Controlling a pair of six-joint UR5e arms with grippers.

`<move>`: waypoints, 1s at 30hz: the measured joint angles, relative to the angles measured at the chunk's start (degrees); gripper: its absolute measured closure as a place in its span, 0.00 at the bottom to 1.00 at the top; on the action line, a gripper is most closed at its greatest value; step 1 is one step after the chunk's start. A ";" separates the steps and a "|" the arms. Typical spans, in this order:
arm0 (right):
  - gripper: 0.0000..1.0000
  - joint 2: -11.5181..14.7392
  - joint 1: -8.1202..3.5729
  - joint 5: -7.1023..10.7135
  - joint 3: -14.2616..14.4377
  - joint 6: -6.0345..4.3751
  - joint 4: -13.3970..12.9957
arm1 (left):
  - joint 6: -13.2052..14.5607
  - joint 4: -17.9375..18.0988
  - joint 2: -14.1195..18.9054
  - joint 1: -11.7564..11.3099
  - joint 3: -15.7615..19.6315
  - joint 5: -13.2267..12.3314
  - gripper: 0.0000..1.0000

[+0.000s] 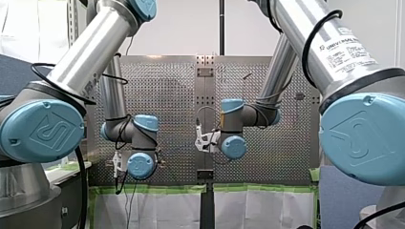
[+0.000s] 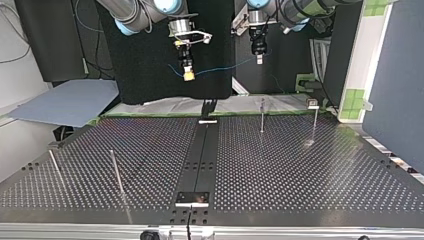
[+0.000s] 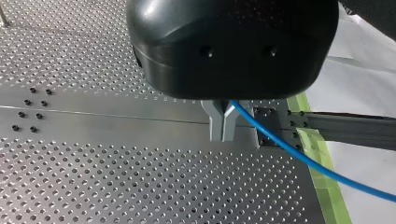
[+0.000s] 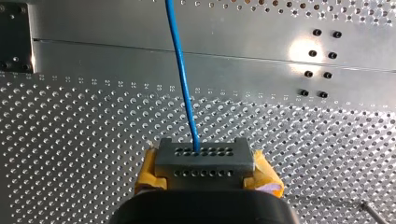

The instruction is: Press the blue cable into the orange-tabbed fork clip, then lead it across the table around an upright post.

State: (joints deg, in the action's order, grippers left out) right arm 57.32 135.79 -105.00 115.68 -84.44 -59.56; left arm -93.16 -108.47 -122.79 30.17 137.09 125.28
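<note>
Left wrist view shows our left tool (image 3: pixel 224 135) with its metal fingers pinched shut on the blue cable (image 3: pixel 299 156). The cable runs out from the tips to one side, above the bench (image 3: pixel 93 182). Our right tool (image 4: pixel 204 163), the one with yellow pads, is clamped on the same cable too, and the cable goes straight ahead from it. From across the bench we see the cable hanging in the air between the two tools. Both tools are high up, past the bench's edge on the arms' side. We cannot find the orange-tabbed fork clip in any picture, so we think the cable is not pressed in yet. To do this step well, we should hold both tools tight and have the cable between them nearly straight, but not pulled hard. Then we bring it down level over the clip's slot and push softly, with a tool close on each side. An upright post (image 2: pixel 262 116) stands on the bench lower down, not far from our left tool, and we should not bump it.
</note>
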 joint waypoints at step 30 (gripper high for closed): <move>1.00 -10.66 1.42 -13.45 -9.10 0.44 11.93 | -2.08 2.06 -0.70 -2.07 -0.22 -2.08 1.00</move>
State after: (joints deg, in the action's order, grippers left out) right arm 46.65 137.21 -118.45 106.58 -83.99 -47.63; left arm -95.24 -106.40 -123.49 28.09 136.87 123.21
